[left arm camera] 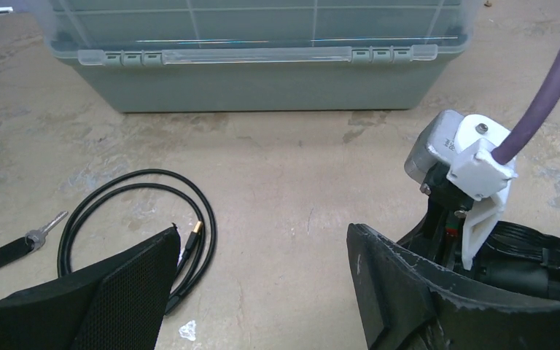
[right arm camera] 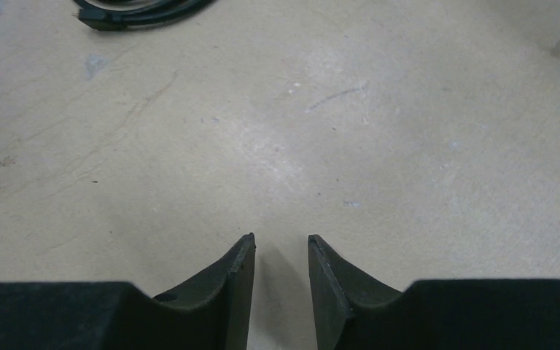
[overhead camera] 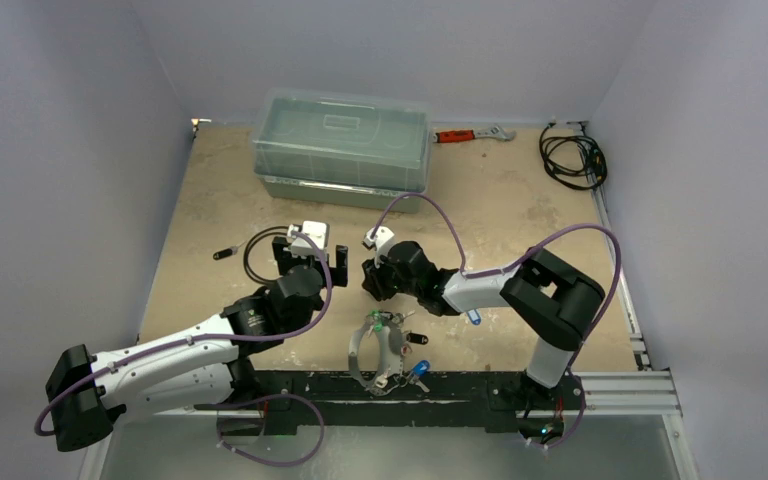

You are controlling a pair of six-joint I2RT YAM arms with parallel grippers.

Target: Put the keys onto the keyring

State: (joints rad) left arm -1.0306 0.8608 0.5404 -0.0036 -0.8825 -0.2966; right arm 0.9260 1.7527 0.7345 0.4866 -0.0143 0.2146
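White-and-black arms (overhead camera: pixel 160 365), purple cables (left arm camera: pixel 547 102), black textured tool fingers (right arm camera: pixel 219 299)

Soft, even light comes down on me from overhead, cool in tone. The walls (overhead camera: pixel 60 150) take a lavender cast, and the counter (overhead camera: pixel 500 190) shows pale, with only weak, short shadows beside my arms. The clear bin (left arm camera: pixel 262 80) carries thin bright streaks of glare across its lid. Between my right jaws a small soft shadow lies on the counter. Both wrist views hold the counter sharp, while my left jaws and right jaws, close to the lens, look slightly soft. The overhead view is a little grainy and dimmer along its bottom edge.
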